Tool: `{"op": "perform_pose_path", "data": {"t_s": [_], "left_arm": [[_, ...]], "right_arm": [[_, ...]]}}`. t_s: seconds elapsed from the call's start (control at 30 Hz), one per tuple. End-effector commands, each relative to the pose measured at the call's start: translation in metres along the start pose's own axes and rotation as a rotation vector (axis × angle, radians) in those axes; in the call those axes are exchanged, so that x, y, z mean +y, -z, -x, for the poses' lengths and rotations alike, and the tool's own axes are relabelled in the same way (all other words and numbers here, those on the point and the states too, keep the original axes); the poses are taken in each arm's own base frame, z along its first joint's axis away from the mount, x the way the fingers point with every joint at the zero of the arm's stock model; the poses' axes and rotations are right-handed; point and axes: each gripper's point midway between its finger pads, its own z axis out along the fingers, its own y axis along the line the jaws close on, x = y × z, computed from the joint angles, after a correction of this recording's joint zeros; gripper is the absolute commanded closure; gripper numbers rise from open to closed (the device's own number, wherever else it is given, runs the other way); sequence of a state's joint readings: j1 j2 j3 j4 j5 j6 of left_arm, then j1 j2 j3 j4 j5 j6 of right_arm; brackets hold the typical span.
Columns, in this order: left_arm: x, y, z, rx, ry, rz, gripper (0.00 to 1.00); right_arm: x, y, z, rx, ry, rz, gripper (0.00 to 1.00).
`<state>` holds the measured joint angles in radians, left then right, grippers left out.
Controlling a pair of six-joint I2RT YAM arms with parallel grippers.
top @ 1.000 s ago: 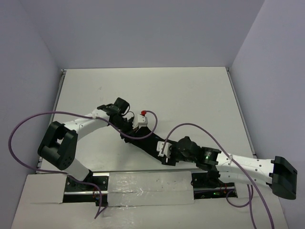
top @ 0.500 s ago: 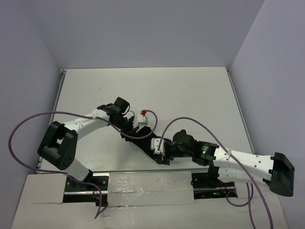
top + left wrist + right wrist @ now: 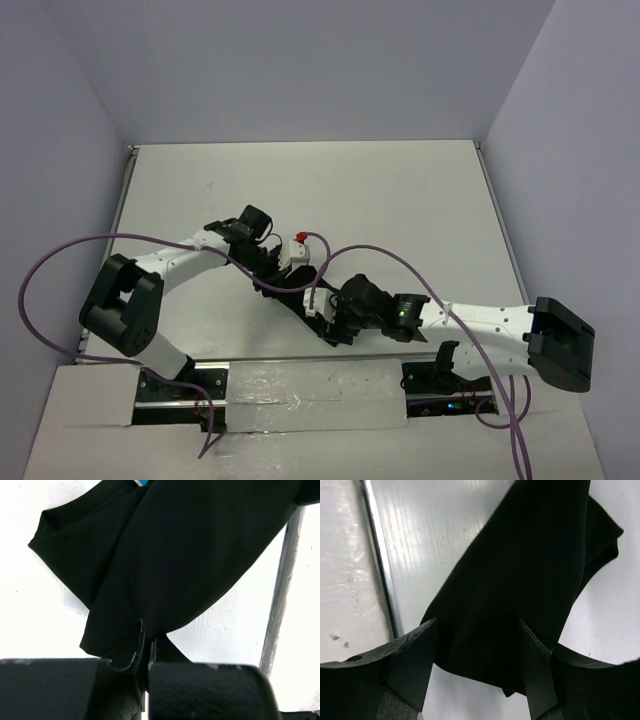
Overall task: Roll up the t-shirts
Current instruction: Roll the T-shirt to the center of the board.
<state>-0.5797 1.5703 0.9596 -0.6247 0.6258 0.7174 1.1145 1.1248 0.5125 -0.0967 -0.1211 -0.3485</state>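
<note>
T-shirt [image 3: 190, 555]: black, bunched into a long folded band, lying on the white counter [image 3: 400, 200] between the two tools.
Near end of t-shirt: pinched at its edge in the left tool [image 3: 146, 645], fabric fanning out ahead of the tips and off to their right.
Neck tag [image 3: 143, 482]: light blue, far ahead of the left tool's tips, cut off by the top of the left wrist view.
Left tool: clenched on the t-shirt, fingers pressed together with cloth between them.
Right tool [image 3: 477, 650]: released, fingers spread wide, one on each side of the band's other end, cloth running ahead from between them.
Rail [image 3: 375, 555]: metal strip on the counter, left of the right tool, right of the left tool.
</note>
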Motion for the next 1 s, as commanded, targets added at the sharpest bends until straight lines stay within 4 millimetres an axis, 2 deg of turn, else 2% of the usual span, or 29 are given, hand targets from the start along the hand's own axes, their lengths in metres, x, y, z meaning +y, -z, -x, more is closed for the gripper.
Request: {"op": "perform_pose_path", "data": {"t_s": [0.0,0.07,0.1,0.13,0.17,0.23,0.37,0.4,0.43,0.47,0.5,0.6,0.67,0.83,0.93,0.97], "left_arm": [[0.002,0.005,0.011,-0.045,-0.028,0.016,1.00],[0.001,0.006,0.011,-0.044,-0.027,0.010,1.00],[0.001,0.006,0.011,-0.043,-0.030,0.009,1.00],[-0.001,0.006,0.009,-0.038,-0.027,0.004,1.00],[-0.002,0.006,0.009,-0.036,-0.030,0.002,1.00],[-0.005,0.007,0.006,-0.025,-0.013,-0.012,1.00],[-0.024,0.012,0.000,-0.012,0.025,-0.096,1.00],[-0.027,0.013,0.002,-0.022,0.027,-0.116,1.00],[-0.032,0.015,0.002,-0.018,0.029,-0.134,1.00],[-0.037,0.017,0.000,-0.009,0.044,-0.154,1.00],[-0.037,0.018,0.004,-0.015,0.048,-0.158,1.00],[-0.044,0.020,0.009,-0.018,0.090,-0.205,1.00],[-0.047,0.020,0.012,-0.027,0.118,-0.233,1.00],[-0.047,0.017,0.010,-0.005,0.194,-0.302,0.98],[-0.037,0.017,0.011,-0.019,0.230,-0.305,0.95],[-0.031,0.018,0.012,-0.029,0.249,-0.289,0.91]], "right_arm": [[-0.016,-0.002,0.012,-0.028,-0.004,-0.086,0.30],[-0.020,-0.001,0.013,-0.030,-0.016,-0.110,0.35],[-0.020,-0.001,0.012,-0.026,-0.023,-0.113,0.41],[-0.020,-0.001,0.013,-0.023,-0.028,-0.110,0.65],[-0.022,-0.001,0.011,-0.016,-0.040,-0.108,0.79],[-0.020,-0.001,0.010,-0.008,-0.051,-0.089,1.00],[-0.031,0.009,0.013,-0.044,-0.118,-0.064,1.00],[-0.048,0.014,0.010,-0.052,-0.165,-0.082,1.00],[-0.053,0.018,0.010,-0.065,-0.190,-0.073,1.00],[-0.050,0.020,0.014,-0.092,-0.206,-0.016,1.00],[-0.060,0.024,0.006,-0.080,-0.238,-0.023,1.00],[-0.058,0.022,0.004,-0.075,-0.235,0.030,1.00],[-0.067,0.023,0.002,-0.069,-0.267,0.037,1.00],[-0.088,0.019,-0.004,-0.046,-0.343,0.081,1.00],[-0.091,0.020,-0.010,-0.036,-0.383,0.119,1.00],[-0.095,0.022,-0.015,-0.027,-0.405,0.110,1.00]]}}
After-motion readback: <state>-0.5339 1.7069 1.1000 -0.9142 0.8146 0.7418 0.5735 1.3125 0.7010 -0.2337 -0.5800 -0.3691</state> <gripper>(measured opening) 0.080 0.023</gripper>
